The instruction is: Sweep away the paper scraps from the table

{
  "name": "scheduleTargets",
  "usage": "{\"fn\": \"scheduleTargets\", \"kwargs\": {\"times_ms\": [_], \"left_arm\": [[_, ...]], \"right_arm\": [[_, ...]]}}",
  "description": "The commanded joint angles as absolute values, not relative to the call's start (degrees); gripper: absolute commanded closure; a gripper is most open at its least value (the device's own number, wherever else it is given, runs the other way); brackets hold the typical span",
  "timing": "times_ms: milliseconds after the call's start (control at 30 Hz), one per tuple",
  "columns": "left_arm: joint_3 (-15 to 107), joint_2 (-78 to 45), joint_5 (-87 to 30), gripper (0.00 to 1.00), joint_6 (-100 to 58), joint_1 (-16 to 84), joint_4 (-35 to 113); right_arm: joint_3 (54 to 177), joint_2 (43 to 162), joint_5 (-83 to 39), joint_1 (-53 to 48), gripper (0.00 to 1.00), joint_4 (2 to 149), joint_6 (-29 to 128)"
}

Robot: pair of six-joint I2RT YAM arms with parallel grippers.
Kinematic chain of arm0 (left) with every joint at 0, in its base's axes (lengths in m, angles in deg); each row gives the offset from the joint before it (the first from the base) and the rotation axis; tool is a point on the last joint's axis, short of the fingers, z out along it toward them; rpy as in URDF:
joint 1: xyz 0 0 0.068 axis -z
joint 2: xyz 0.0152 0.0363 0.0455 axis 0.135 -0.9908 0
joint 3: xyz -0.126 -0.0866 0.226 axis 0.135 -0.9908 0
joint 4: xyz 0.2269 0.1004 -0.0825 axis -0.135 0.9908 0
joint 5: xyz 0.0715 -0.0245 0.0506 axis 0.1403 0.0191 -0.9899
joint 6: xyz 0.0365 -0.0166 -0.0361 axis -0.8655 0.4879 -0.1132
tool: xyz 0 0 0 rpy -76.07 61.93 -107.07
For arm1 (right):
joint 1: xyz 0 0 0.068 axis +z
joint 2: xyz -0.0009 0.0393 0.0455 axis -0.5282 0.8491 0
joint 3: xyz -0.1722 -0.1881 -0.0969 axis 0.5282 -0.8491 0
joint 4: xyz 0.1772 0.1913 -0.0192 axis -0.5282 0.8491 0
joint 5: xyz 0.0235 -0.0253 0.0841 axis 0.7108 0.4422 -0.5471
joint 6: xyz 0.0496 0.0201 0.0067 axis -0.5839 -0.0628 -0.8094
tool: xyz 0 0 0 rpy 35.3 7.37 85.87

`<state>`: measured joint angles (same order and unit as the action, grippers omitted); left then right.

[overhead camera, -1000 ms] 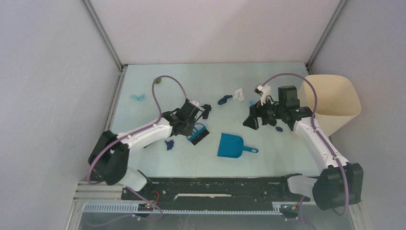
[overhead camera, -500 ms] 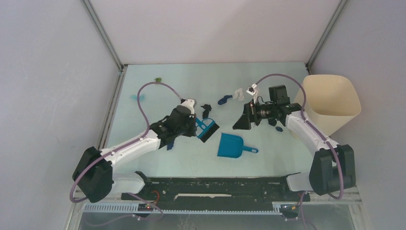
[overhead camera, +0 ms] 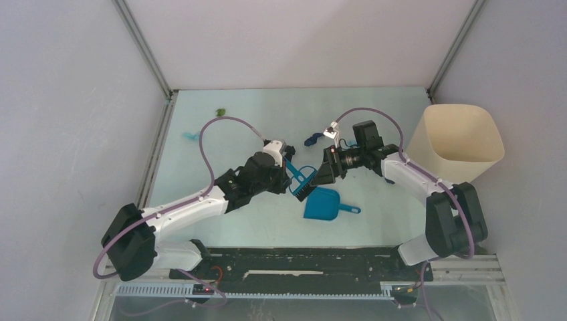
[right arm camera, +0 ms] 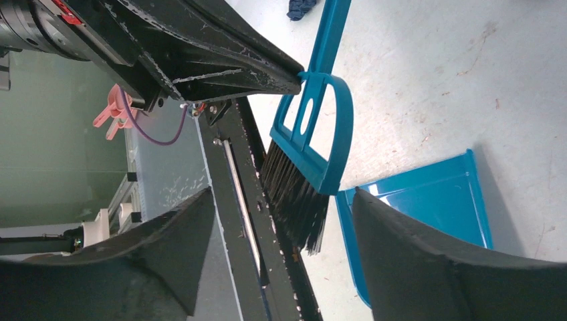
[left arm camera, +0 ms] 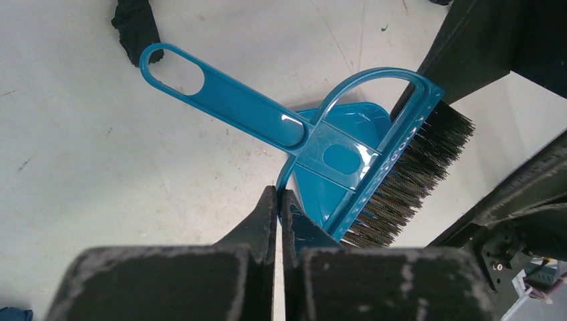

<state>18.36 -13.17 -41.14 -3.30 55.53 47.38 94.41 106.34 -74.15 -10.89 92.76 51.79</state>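
Observation:
My left gripper (overhead camera: pixel 289 179) is shut on the frame of the small blue hand brush (overhead camera: pixel 302 182) and holds it tilted just above the far edge of the blue dustpan (overhead camera: pixel 323 204). In the left wrist view the fingertips (left arm camera: pixel 279 200) pinch the brush (left arm camera: pixel 354 160). My right gripper (overhead camera: pixel 323 175) is open, its jaws either side of the brush's bristles (right arm camera: pixel 297 200), with the dustpan (right arm camera: pixel 428 214) beside them. Paper scraps lie on the table (overhead camera: pixel 234 227): a green one (overhead camera: pixel 218 112), a cyan one (overhead camera: pixel 190 136), a dark blue one (overhead camera: pixel 311 140) and a black one (left arm camera: pixel 136 20).
A tall cream bin (overhead camera: pixel 461 144) stands at the right edge of the table. Metal rails run along the left edge (overhead camera: pixel 155 144). A black bar (overhead camera: pixel 301 257) crosses the near edge between the arm bases.
My left arm has carried the brush right, from beside the arm to the dustpan's far edge. My right arm has swung left and its open jaws now flank the bristles.

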Motion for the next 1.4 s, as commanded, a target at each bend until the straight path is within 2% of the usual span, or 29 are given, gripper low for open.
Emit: {"fn": "scheduleTargets", "kwargs": {"times_ms": [0,133,233,333,533,567,633,733,767,833,900,1067,1200,1367], "left_arm": [[19.51,-12.33,-39.75,1.0,-1.34,55.99,43.34],[19.89,-12.46,-39.3,1.0,-1.34,56.46,43.04],[20.28,-12.64,-38.77,1.0,-1.5,56.89,42.98],[20.39,-12.84,-38.37,1.0,-1.43,57.14,42.93],[19.82,-12.17,-35.55,1.0,-2.03,57.26,41.88],[19.55,-11.56,-35.71,0.94,-2.25,57.24,41.93],[18.67,-9.15,-36.66,0.73,-2.22,57.24,42.43],[16.31,-3.15,-38.4,0.45,-3.24,57.24,41.38],[15.39,-0.69,-37.79,0.39,-4.09,57.21,41.26],[14.47,3.51,-37.38,0.31,-5.64,57.0,39.89],[14.73,6.6,-36.04,0.27,-6.89,56.2,42.0],[15.77,9.83,-28.13,0.2,-9.94,52.18,47.46],[15.4,10.11,-22.7,0.21,-10.91,49.83,47.7],[16.96,5.58,-14.8,0.35,-10.28,49.27,46.64]], "right_arm": [[94.51,107.0,-75.05,-10.69,0.27,90.56,51.04],[94.5,108.3,-74.94,-10.65,0.45,89.49,49.95],[94.51,108.81,-74.67,-10.64,0.47,89.12,49.44],[94.51,108.68,-74.87,-10.68,0.58,88.76,49.44],[94.52,107.88,-74.89,-11.9,0.88,89.2,51.57],[94.55,107.71,-75.49,-12.5,0.92,89.65,52.18],[94.49,107.31,-77.5,-14.0,0.99,90.84,54.15],[94.51,106.73,-80.92,-16.0,1.0,93.9,59.07],[94.51,106.68,-82.14,-16.23,1.0,95.56,61.43],[94.81,106.7,-85.68,-15.9,1.0,100.94,67.42],[97.35,107.42,-89.66,-15.29,1.0,110.14,76.57],[105.53,113.01,-95.59,-14.23,1.0,139.41,105.08],[111.92,121.13,-96.93,-13.42,1.0,165.26,131.55],[112.99,123.08,-96.79,-12.46,1.0,166.97,131.87]]}}
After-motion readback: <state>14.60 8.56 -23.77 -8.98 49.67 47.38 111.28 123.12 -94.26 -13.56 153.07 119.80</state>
